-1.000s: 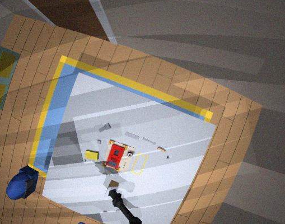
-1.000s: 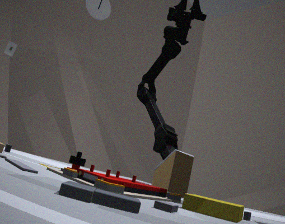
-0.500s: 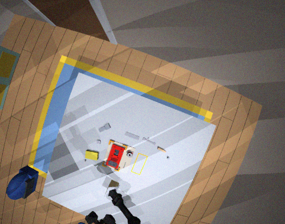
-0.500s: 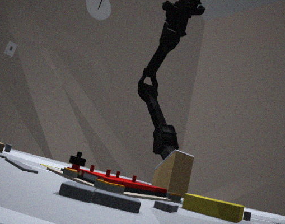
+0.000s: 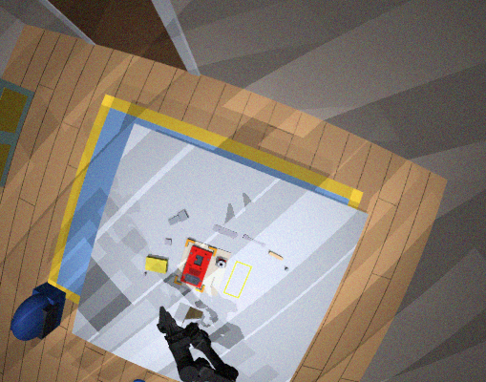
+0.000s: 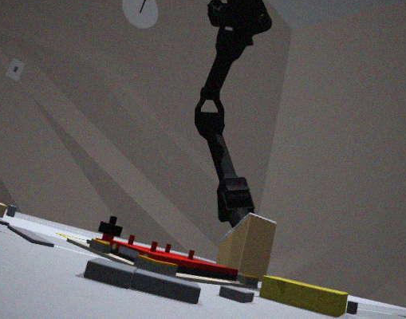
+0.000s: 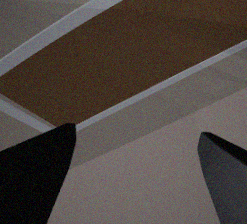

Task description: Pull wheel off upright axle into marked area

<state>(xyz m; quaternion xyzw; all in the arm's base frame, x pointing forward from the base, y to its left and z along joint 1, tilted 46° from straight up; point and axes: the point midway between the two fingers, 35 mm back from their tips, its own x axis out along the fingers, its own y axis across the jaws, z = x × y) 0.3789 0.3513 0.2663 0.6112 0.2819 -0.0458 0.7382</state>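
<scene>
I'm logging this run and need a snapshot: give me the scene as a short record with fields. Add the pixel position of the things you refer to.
wheel (image 5: 220, 262) (image 6: 105, 228): on the upright axle (image 5: 221, 263) (image 6: 113, 219)
marked area (image 5: 245, 281) (image 6: 71, 236): yellow outline on the table; wheel outside it
red plate (image 5: 197, 265) (image 6: 181, 258): beside the wheel, dark pieces on top
yellow block (image 5: 157, 264) (image 6: 303, 295): on the table, on the far side of the red plate from the marked area
end effector (image 5: 163, 311) (image 7: 139, 130): open, nothing between its fingers, away from the wheel
task state: wheel not yet removed
</scene>
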